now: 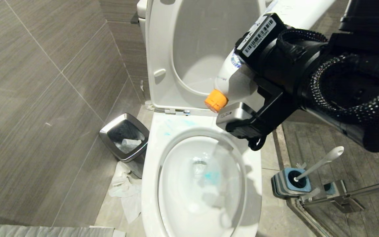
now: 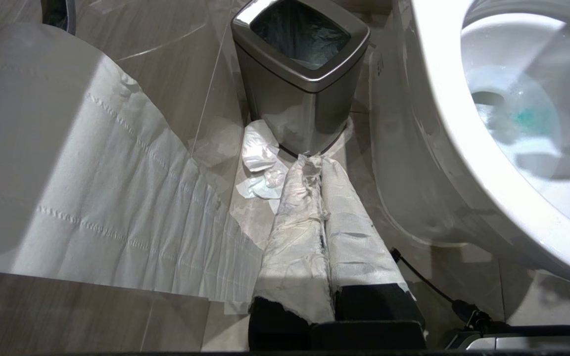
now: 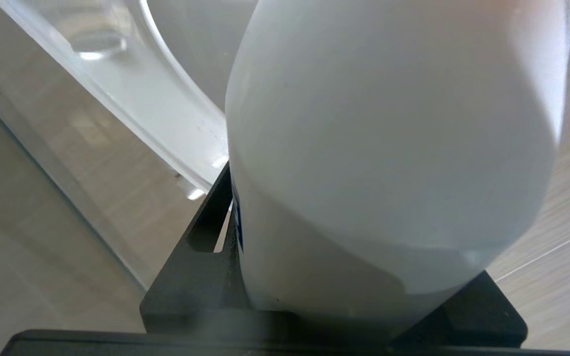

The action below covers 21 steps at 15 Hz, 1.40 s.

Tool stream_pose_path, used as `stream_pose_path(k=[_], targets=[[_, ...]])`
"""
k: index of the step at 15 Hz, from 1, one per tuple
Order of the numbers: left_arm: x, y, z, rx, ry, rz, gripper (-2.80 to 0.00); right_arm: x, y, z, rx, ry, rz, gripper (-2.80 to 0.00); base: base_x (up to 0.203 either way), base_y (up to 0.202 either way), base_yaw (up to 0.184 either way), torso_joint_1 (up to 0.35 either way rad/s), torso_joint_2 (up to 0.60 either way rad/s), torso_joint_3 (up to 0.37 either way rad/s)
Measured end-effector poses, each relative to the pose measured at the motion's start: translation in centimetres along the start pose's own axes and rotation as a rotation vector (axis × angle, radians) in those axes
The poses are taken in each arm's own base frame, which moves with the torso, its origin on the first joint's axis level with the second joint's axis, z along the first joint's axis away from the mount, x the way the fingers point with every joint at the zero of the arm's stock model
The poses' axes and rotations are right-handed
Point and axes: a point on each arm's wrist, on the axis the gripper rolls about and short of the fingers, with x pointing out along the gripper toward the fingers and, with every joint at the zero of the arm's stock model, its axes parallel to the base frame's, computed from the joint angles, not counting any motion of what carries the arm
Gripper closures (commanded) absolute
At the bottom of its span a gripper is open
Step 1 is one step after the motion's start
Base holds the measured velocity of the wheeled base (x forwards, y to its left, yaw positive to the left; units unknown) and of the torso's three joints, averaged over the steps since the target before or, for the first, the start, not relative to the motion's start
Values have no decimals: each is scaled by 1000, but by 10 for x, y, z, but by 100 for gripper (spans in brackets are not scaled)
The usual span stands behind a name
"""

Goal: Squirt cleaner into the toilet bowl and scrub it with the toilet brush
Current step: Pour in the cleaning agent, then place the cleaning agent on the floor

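Head view: the right tool [image 1: 245, 95] grips a white plastic bottle with an orange cap [image 1: 232, 79], tilted cap-down above the large white ceramic toilet bowl [image 1: 150, 184], where turquoise cleaner [image 1: 212, 177] pools. The white-handled toilet brush [image 1: 321, 163] stands in its blue-and-grey holder [image 1: 283, 184] beside the bowl.

Left wrist view: the left tool [image 2: 314, 168], paper-wrapped and closed, points at a square steel-rimmed bin [image 2: 295, 99].

Right wrist view: the bottle [image 3: 389, 148] fills the tool.

Above the bowl: the toilet bowl [image 1: 150, 184] lies open from above, its seat and lid [image 1: 163, 49] raised upright against the tank behind.
Rear of bowl: the right gripper [image 1: 242, 82], clamped on a white bottle [image 1: 232, 79] with an orange cap [image 1: 215, 100], hangs over the back rim and crowds that end.
Left flank: a steel bin [image 1: 123, 138] stands just beside the bowl, crumpled paper [image 1: 123, 191] on the floor before it; only a narrow gap remains.
Right flank: the toilet brush [image 1: 322, 162] leans in its holder [image 1: 288, 186], its handle free above; a glass panel's metal fitting [image 1: 344, 197] touches the holder's far side.
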Motion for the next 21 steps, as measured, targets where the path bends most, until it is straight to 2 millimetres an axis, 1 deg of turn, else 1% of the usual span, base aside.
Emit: stream_pose_path(k=[2,5,7,9,12,14,15,16,18,20,21], targets=[[0,0,0,0,0,0,0,0,1,1,94,1,5,0,0,0,0,0,0,0],[0,0,0,0,0,0,0,-1,3,1,305,14,26,0,0,0,0,0,0,0],[0,0,0,0,0,0,0,-5,8,-3,425,30,57,0,0,0,0,0,0,0],[0,0,0,0,0,0,0,-7,18,-9,534,44,83,0,0,0,0,0,0,0],[0,0,0,1,0,0,0,3,35,-29,656,134,119,0,0,0,0,0,0,0],[0,0,0,0,0,0,0,12,41,-49,723,202,129,0,0,0,0,0,0,0],[0,0,0,0,0,0,0,14,42,-57,775,209,130,0,0,0,0,0,0,0],[0,0,0,0,0,0,0,15,43,-63,826,196,138,0,0,0,0,0,0,0],[0,0,0,0,0,0,0,13,45,-73,962,117,170,0,0,0,0,0,0,0],[0,0,0,0,0,-1,0,5,47,-87,1140,43,224,0,0,0,0,0,0,0],[0,0,0,0,0,0,0,1,52,-97,1242,22,260,0,0,0,0,0,0,0]])
